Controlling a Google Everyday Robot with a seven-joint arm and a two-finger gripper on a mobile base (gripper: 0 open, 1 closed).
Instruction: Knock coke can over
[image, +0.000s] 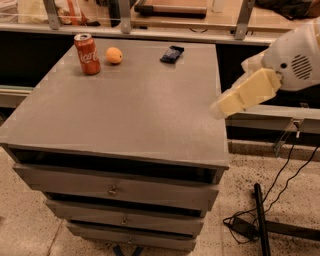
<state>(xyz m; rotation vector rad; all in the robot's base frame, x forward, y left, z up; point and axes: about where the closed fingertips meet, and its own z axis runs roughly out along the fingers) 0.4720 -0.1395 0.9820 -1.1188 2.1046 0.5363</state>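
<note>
The red coke can (87, 54) stands upright at the far left corner of the grey cabinet top (130, 110). My gripper (219, 109) comes in from the right on a white arm. Its cream-coloured tip hangs over the cabinet's right edge, far from the can.
A round orange fruit (114, 55) sits just right of the can. A flat dark packet (172, 53) lies at the far middle of the top. Drawers run down the cabinet front (114, 190). Black cables and a stand (260, 220) lie on the floor at the right.
</note>
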